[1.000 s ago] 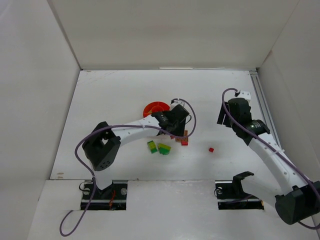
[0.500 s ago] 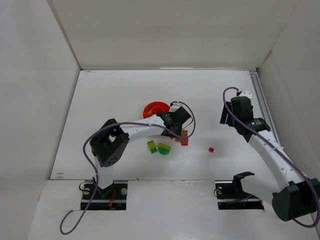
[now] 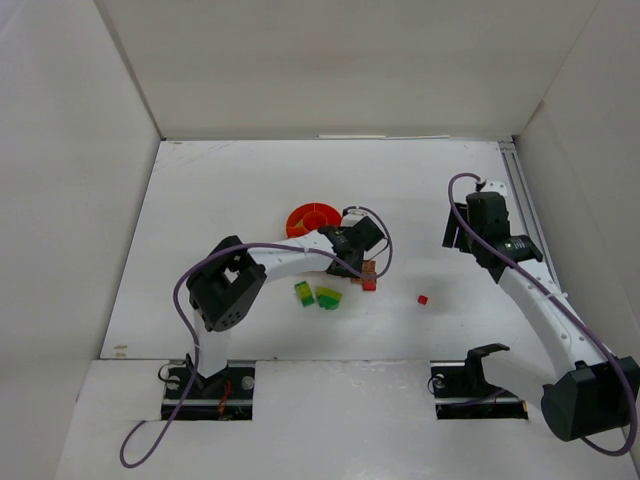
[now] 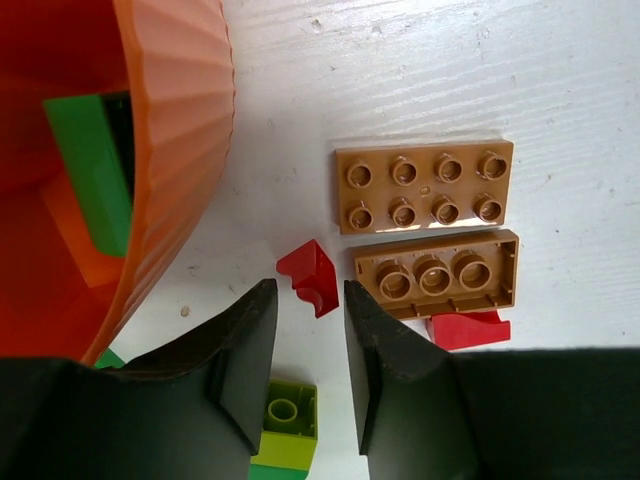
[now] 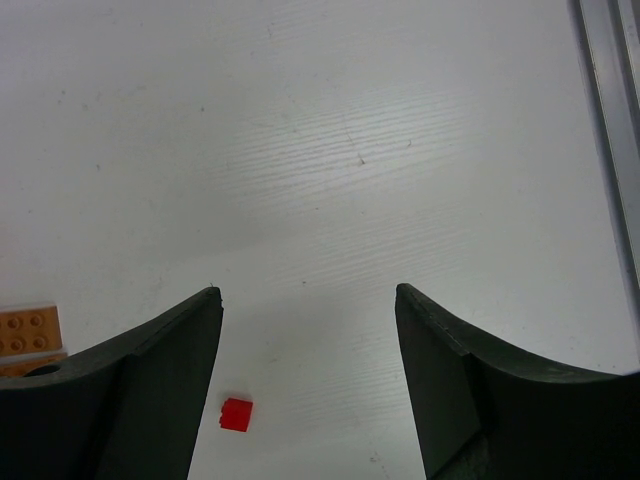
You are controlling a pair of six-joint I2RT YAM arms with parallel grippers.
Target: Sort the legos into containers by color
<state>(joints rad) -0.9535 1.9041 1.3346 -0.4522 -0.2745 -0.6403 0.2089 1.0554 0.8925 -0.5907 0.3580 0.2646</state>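
The round orange dish [image 3: 312,218] [image 4: 180,120] holds a green lego [image 4: 90,180] in one section. My left gripper [image 3: 360,262] [image 4: 307,290] is down beside the dish, its fingertips closing round the near half of a small red lego [image 4: 308,275] on the table. Beside it lie a tan plate studs up [image 4: 423,187], a tan plate turned over [image 4: 437,273] and another red lego [image 4: 465,328]. A lime-on-green lego [image 4: 283,418] [image 3: 328,297] shows under the fingers. My right gripper [image 3: 450,235] [image 5: 308,295] hovers open and empty, a small red lego [image 5: 236,413] [image 3: 423,299] below it.
A yellow-green lego [image 3: 304,293] lies left of the lime one. The tan plates [image 5: 28,335] show at the left edge of the right wrist view. A metal rail [image 5: 610,120] runs along the table's right side. White walls enclose the table.
The left gripper's fingers have drawn closer together round the small red lego. The left arm's elbow has swung right. The right arm has shifted slightly.
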